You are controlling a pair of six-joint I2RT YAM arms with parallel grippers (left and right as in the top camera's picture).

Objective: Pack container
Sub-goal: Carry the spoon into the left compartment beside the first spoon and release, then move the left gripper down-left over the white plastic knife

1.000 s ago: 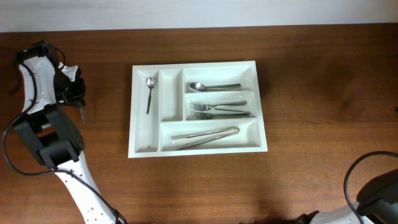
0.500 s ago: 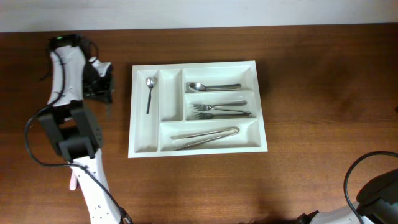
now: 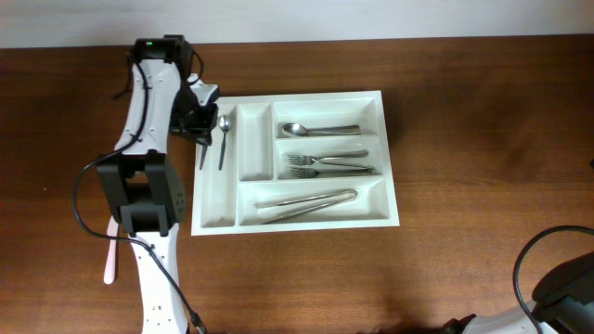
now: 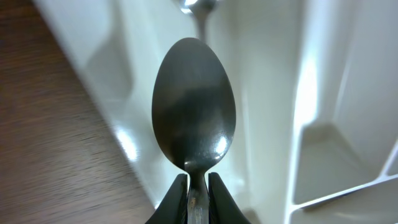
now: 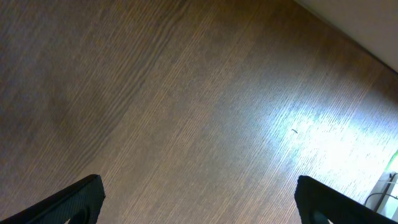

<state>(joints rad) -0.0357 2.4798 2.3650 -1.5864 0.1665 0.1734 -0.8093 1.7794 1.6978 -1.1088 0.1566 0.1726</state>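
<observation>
The white cutlery tray [image 3: 390,167] lies mid-table; it holds a small spoon [image 3: 223,139] in the far-left narrow compartment, a spoon [image 3: 320,130], forks [image 3: 329,165] and tongs [image 3: 306,204] in the long ones. My left gripper [image 3: 202,141] is over the tray's left edge, shut on a metal spoon [image 4: 194,112] by its neck, bowl pointing out over the left narrow compartment [image 4: 261,93]. The tip of the small spoon shows beyond it in the left wrist view [image 4: 198,6]. My right gripper [image 5: 199,199] is open, empty, over bare wood.
A pink utensil [image 3: 110,260] lies on the table at the left, partly under my left arm. The right arm's base and cable [image 3: 557,278] sit at the bottom right corner. The table's far edge meets a white wall.
My left arm has swung right from the table's left edge to the tray's left rim, carrying the spoon. The right arm has not moved.
</observation>
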